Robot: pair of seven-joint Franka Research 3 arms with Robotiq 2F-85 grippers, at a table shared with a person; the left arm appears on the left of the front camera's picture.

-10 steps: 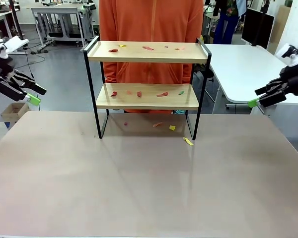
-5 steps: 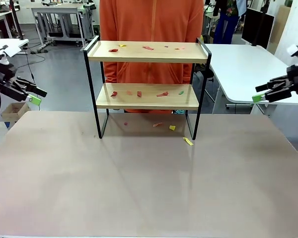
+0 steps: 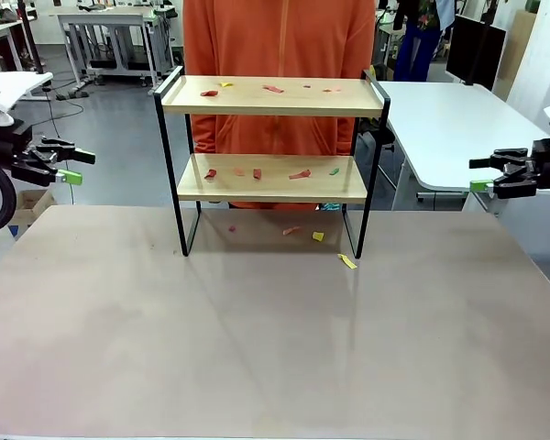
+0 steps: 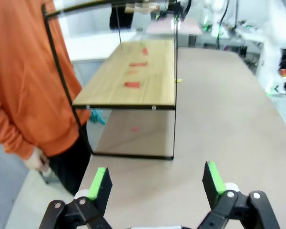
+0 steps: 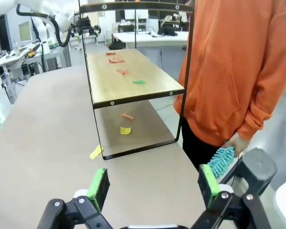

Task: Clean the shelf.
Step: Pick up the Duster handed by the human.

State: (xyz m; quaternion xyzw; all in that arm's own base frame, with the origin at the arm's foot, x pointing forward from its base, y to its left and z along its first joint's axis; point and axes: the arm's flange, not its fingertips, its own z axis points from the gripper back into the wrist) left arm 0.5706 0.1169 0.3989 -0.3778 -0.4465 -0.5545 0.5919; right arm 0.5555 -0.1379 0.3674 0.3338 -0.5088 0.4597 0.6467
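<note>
Shelf (image 3: pixel 273 137) midway between left jaws and right jaws, both pairs open and empty.
It stood on the desk (image 3: pixel 275 348), long axis pointing end-on at each pair, well apart from both. Bare desk lay ahead of each; a teal brush (image 5: pixel 221 160) held by the person (image 5: pixel 229 71) hung near the right jaws.

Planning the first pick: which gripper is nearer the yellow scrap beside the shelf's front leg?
Right. The right gripper hangs above and right of the yellow scrap; the left gripper hangs far left, beyond the shelf.
</note>
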